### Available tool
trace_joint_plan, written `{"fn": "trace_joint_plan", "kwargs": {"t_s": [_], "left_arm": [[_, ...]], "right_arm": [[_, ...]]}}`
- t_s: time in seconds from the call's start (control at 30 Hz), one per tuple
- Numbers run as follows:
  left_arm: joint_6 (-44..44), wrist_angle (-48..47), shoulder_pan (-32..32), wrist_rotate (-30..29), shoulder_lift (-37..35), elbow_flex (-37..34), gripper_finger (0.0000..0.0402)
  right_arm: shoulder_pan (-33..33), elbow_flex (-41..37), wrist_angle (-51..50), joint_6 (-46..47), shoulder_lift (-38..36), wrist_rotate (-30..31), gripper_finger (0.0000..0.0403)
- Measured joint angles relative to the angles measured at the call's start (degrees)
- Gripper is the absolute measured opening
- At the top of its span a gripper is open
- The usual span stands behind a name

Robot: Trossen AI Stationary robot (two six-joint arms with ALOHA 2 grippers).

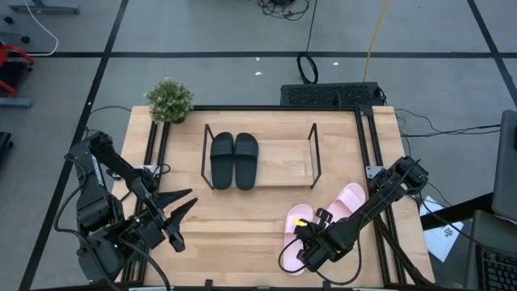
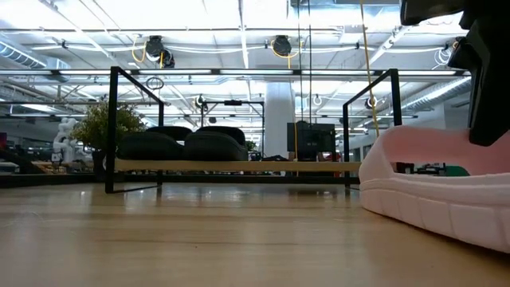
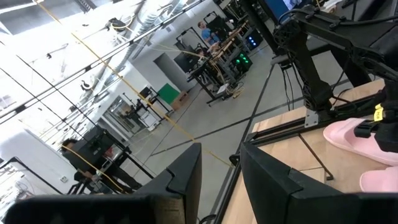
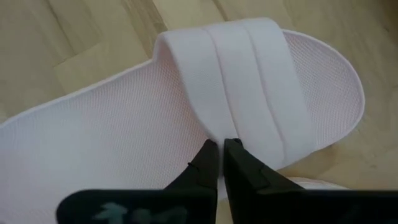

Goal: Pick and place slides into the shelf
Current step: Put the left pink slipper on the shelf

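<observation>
**A:** What is your right gripper [image 4: 220, 149] doing?

**B:** It's down over the nearer pink slide [image 4: 186, 99] at the front right of the table [image 1: 242, 218]. Its fingers are nearly together, tips at the edge of the strap [image 4: 249, 81]. They pinch the strap.

**A:** And the other pink slide [image 1: 346, 199]?

**B:** Just beside the first, a little farther back and right.

**A:** Your left gripper [image 1: 187, 204]?

**B:** At the front left above the table, fingers spread apart, holding nothing.

**A:** Farther back?

**B:** The black slides [image 1: 234, 159] sit side by side in the left half of the shelf [image 1: 313, 153]. A potted plant [image 1: 169, 100] stands at the far left corner.
</observation>
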Motion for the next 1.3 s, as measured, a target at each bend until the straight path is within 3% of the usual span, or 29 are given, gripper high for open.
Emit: {"fn": "trace_joint_plan", "kwargs": {"t_s": [0.37, 0.67, 1.07, 1.3], "left_arm": [[0.0, 0.0, 0.0, 0.0, 0.0, 0.0, 0.0118], [0.1, 0.0, 0.0, 0.0, 0.0, 0.0, 0.0118], [0.1, 0.0, 1.6, 0.0, 0.0, 0.0, 0.0118], [0.1, 0.0, 3.9, 0.0, 0.0, 0.0, 0.0118]], "right_arm": [[-0.1, 0.8, -0.5, -1.3, -5.9, 1.7, 0.0001], [-1.2, 7.3, -2.0, -8.0, -7.4, 1.9, 0.0], [-4.5, 22.8, -9.2, -22.3, -7.5, 14.0, 0.0], [-12.1, 27.8, -15.8, -32.6, -7.6, 21.2, 0.0]]}}
